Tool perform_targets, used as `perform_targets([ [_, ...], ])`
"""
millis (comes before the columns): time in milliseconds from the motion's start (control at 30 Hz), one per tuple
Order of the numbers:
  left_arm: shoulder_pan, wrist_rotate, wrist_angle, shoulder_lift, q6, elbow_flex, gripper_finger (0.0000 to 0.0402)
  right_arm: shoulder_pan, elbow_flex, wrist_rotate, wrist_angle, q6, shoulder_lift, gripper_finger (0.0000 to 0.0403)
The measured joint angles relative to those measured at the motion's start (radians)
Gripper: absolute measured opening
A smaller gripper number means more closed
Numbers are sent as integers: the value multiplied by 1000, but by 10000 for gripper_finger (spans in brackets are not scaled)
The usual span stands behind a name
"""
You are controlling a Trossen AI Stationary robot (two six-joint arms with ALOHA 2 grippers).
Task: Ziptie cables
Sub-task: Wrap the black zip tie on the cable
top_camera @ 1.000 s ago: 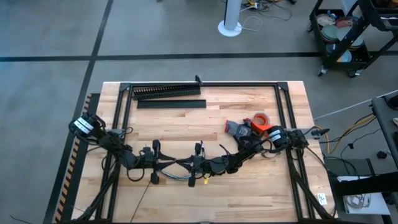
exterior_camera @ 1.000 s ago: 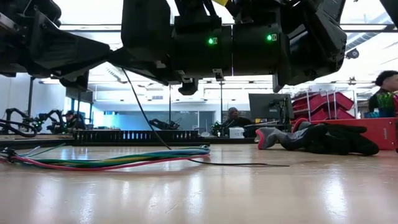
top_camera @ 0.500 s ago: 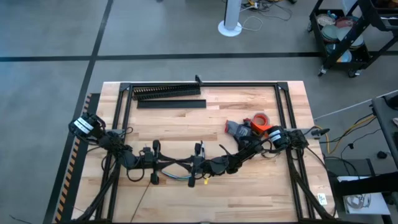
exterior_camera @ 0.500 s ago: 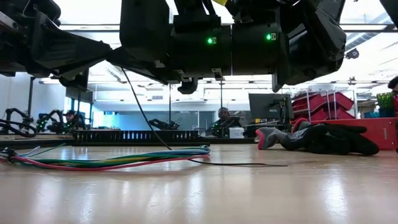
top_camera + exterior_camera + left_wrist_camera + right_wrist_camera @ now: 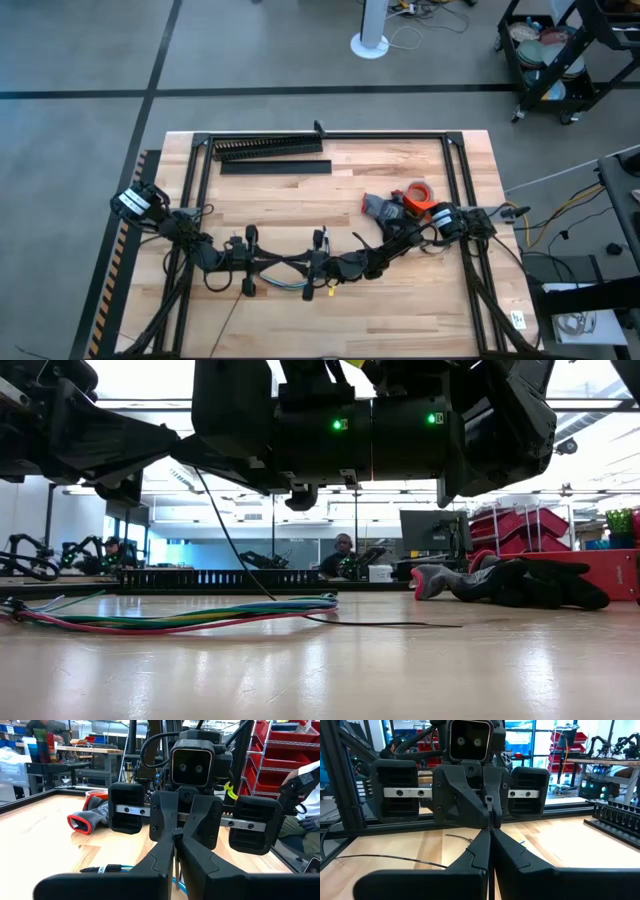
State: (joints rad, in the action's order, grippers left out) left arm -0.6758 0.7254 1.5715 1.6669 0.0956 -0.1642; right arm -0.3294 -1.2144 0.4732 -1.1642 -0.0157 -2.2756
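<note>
A: Where are the grippers?

B: Both low over the near middle of the tabletop [image 5: 400, 170], facing each other. Left gripper [image 5: 175, 870] and right gripper [image 5: 490, 855] each clenched on the same ziptie [image 5: 491, 820] — the thin dark strip stands upright between the two pairs of fingertips.

A: And the cables [image 5: 190, 615]?

B: Lying flat on the wood just beneath the grippers, a coloured bundle running off to the left arm's side — not touching either gripper, as far as the low view shows. A second thin dark strip [image 5: 390, 624] lies on the wood beside them.

A: Anything else?

B: Black comb-toothed duct [image 5: 268, 148] at the far edge, well apart; grey glove [image 5: 382, 208] near the right arm.
</note>
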Motion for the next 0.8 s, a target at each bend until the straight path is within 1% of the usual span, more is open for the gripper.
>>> perform_targets([
  [300,0,2,0,-1,10,0,37,0,-4,3,0,-12,1,0],
  [500,0,61,0,-1,39,-1,37,1,-5,41,0,-35,1,0],
  [800,0,62,0,0,42,-13,35,1,-5,52,-2,-36,2,0],
])
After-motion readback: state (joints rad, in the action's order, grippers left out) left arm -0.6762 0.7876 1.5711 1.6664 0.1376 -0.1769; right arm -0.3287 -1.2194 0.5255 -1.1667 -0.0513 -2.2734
